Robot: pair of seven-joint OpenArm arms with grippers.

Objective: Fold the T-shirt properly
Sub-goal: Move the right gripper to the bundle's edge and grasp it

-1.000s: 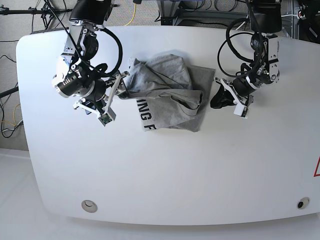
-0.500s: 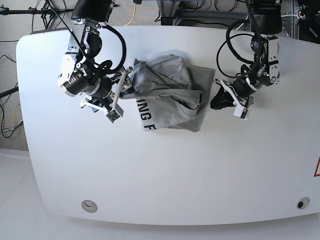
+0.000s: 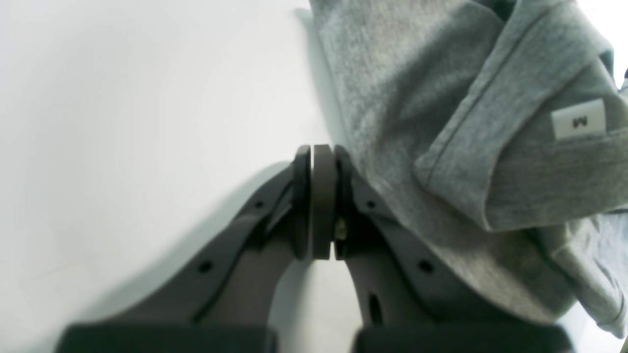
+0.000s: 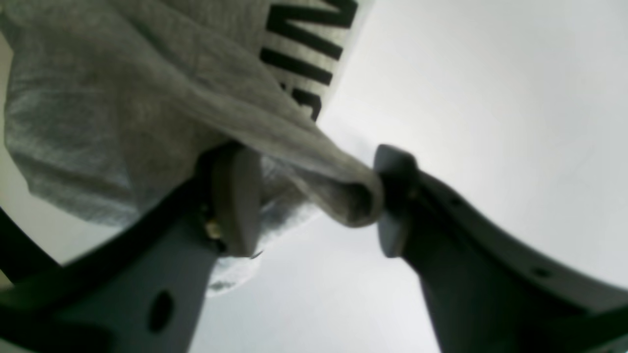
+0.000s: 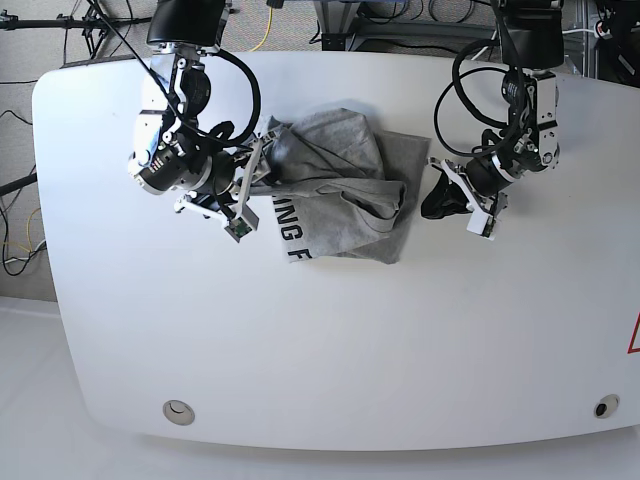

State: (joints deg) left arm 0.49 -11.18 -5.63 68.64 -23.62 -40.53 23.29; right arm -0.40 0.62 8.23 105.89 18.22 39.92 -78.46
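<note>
Right gripper (image 4: 314,201) sits at the T-shirt's (image 5: 340,190) lettered edge; a rolled fold of cloth lies between its jaws, which stand partly open, one pad (image 4: 235,196) against fabric, the fold's tip at the other. Not clamped, by my read. Left gripper (image 3: 316,196) just off the opposite, plain edge, jaws pressed together, holding nothing.

T-shirt: heather-grey, crumpled heap on the counter (image 5: 330,350) between both arms; black lettering partly showing, size tag (image 3: 579,120) exposed. Right arm nearer for the next grasp.
</note>
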